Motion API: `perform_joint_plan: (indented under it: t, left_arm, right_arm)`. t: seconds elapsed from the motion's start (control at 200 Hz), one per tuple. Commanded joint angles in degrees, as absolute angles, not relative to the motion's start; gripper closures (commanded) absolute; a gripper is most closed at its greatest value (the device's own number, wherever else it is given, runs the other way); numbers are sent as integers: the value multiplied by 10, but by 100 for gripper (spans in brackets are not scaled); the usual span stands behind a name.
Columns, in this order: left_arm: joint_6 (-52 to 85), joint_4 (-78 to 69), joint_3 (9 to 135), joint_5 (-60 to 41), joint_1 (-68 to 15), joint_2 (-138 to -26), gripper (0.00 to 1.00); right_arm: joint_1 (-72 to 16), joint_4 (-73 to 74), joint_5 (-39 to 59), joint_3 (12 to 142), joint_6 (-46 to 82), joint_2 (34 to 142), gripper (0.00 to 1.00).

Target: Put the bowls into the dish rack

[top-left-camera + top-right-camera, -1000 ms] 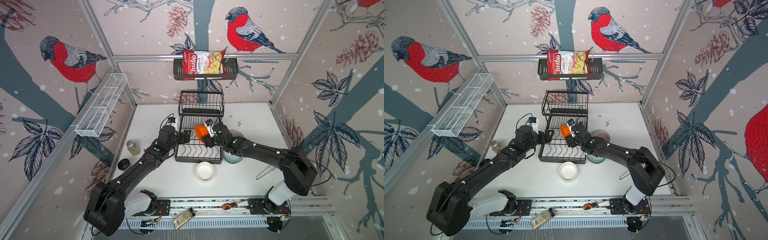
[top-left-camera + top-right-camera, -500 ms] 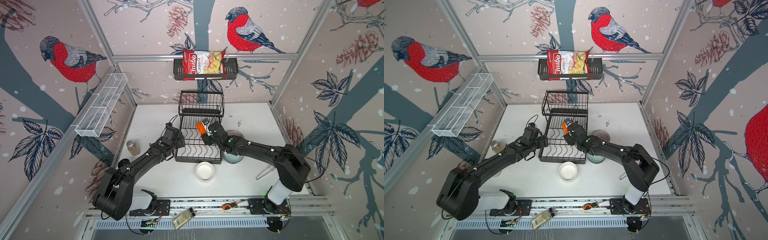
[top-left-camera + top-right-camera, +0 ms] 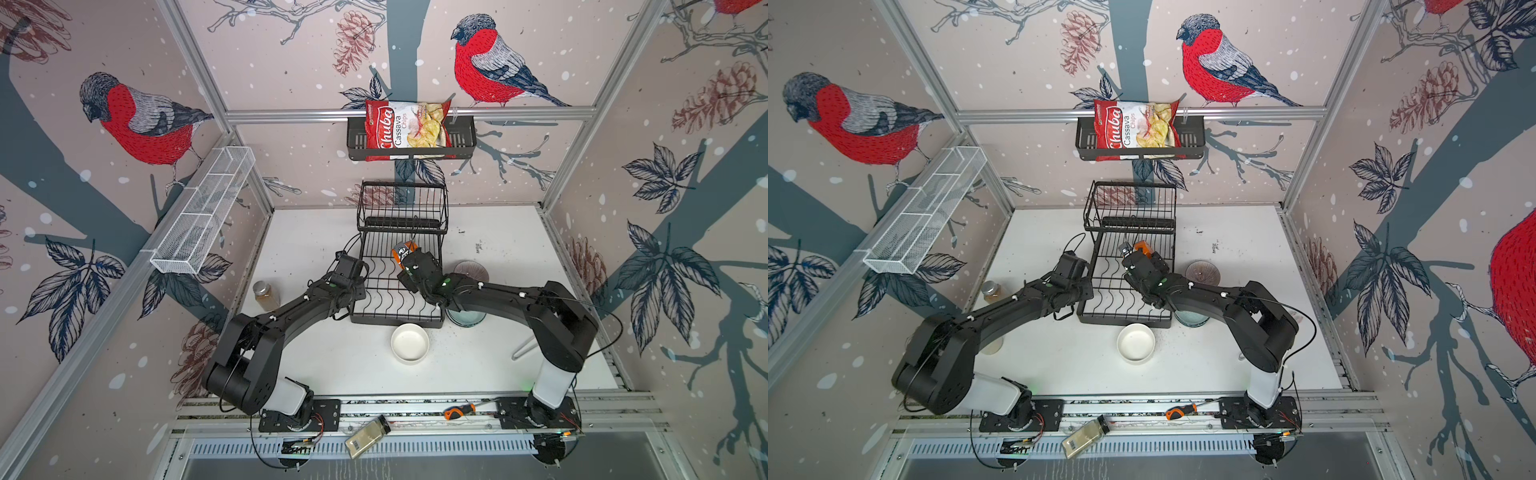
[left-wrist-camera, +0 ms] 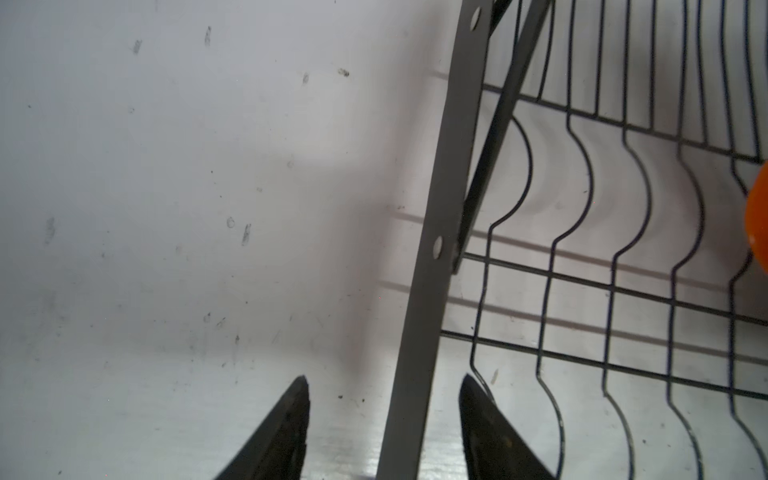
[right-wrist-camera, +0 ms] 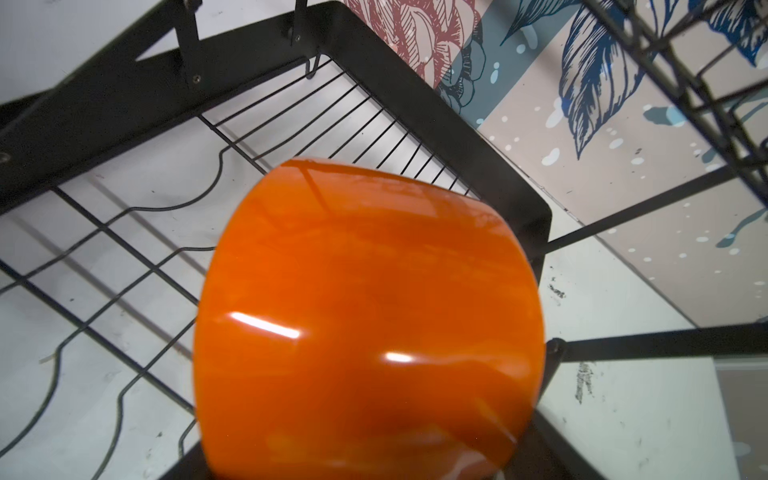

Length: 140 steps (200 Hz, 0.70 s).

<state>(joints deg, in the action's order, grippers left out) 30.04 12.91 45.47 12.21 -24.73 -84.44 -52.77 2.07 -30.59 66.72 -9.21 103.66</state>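
the white worktop (image 3: 332, 365) carries the black wire dish rack (image 3: 395, 321) in the middle of both top views, its raised basket toward the upper edge. the left tool (image 4: 385, 377) sits at the rack's left side. in the left wrist view its two fingers (image 4: 286, 432) stand apart on either side of the rack's flat side bar (image 4: 436, 249), with a gap on each side, gripping nothing. the right tool (image 3: 409, 261) is over the lower grid just below the basket, clamped on an orange bowl (image 5: 370, 324); whether the bowl touches the wires cannot be told. a white bowl (image 3: 409, 343) sits on the worktop just below the rack. a mint-green bowl (image 3: 467, 318) lies partly under the right arm, and a ribbed bowl (image 3: 471, 270) sits right of the rack.
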Motion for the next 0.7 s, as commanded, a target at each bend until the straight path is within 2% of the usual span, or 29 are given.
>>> perform_joint_plan:
  t: [0.0,0.25,0.49,0.695]
  left_arm:
    - [305,141,457,127,-247,-853,51]
    - [304,141,456,121,-247,-869,82]
    - [301,141,453,122,-247,-880,94]
    - [298,139,453,118,-247,-887,98]
  right_arm:
    - [-532,57,-359,679,-119,1047,22]
    - [-533,75,-398,699,-155,1076,21]
    - [-533,90,-426,713,-178,1104,20]
    - [-533,122,-465,722,-213,1130,20]
